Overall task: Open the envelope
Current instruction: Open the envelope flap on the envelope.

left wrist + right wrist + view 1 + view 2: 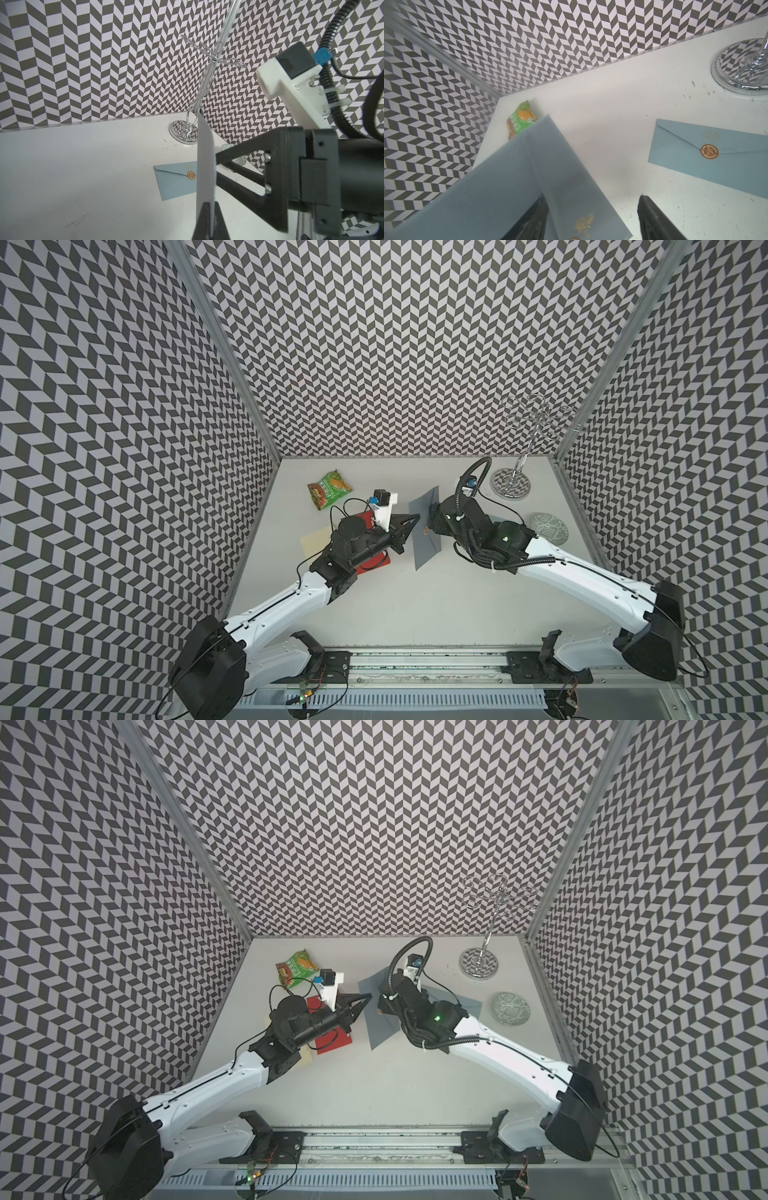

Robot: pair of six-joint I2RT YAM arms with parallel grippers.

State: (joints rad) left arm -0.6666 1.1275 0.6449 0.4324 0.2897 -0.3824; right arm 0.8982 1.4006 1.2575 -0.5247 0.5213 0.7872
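Left wrist view gives the plainest read. The left tool (211, 220) is pinched tight on one edge of a grey-blue envelope (205, 166) and holds it on edge, clear of the counter (83, 166). The right tool (216, 167) faces it from the other side, spread wide and gripping nothing, with its fingertips right up at the paper. The envelope shows only as a thin strip here, so I cannot tell whether either fingertip touches it.

In both top views the envelope hangs between the two tools, tilted, with the left tool (417, 517) at its near edge. A small brown seal (426, 532) sits on the face turned toward the right tool. The right wrist view shows that face up close. The flap (571, 166) lies folded flat, with a gold emblem (584, 224) printed near its point.

I judge the task about half prepared. The envelope is picked up and presented, but the flap is shut and the seal looks unbroken. The right tool has yet to catch the flap's edge, break the seal and fold the flap back while the left tool keeps its hold.

Just beyond the right tool a second, pale blue envelope (716, 166) lies flat on the counter, also sealed. A chrome stand (510, 483) is farther out past it. A green snack packet (329, 489) lies beyond the left tool, and a red card (374, 568) lies beneath that arm.
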